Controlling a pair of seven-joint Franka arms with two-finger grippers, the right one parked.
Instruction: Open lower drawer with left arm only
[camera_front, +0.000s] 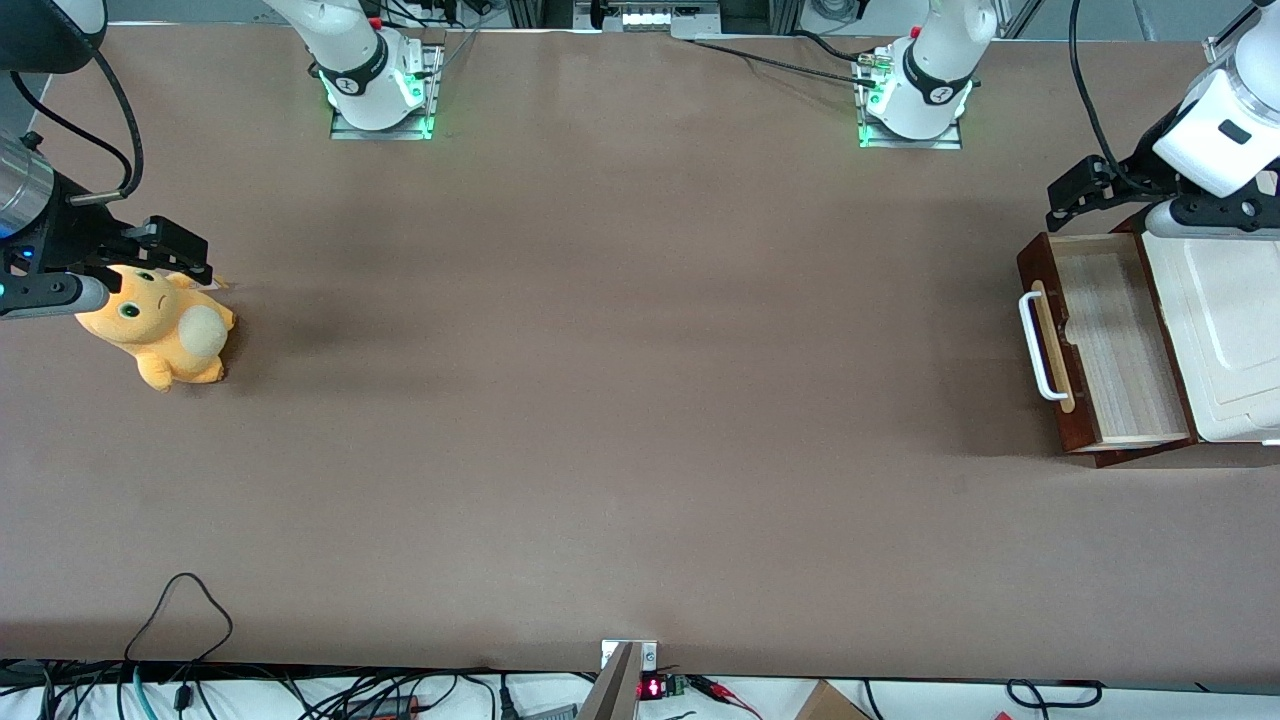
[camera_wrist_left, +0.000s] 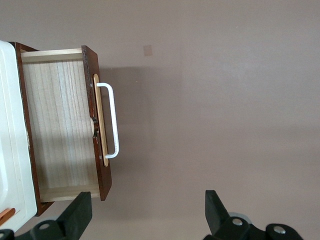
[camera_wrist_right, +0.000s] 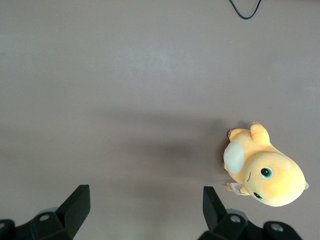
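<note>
The lower drawer (camera_front: 1110, 340) stands pulled out from under the white cabinet top (camera_front: 1225, 330) at the working arm's end of the table. Its pale wood inside shows and holds nothing. Its white bar handle (camera_front: 1035, 345) faces the middle of the table. The left arm's gripper (camera_front: 1070, 200) hangs in the air, a little farther from the front camera than the drawer, touching nothing. In the left wrist view the gripper (camera_wrist_left: 147, 210) is open and empty over bare table, apart from the drawer (camera_wrist_left: 60, 130) and its handle (camera_wrist_left: 112, 120).
An orange plush toy (camera_front: 160, 335) lies toward the parked arm's end of the table. A black cable loop (camera_front: 180, 600) lies near the table's front edge. Two arm bases (camera_front: 380, 85) stand along the edge farthest from the front camera.
</note>
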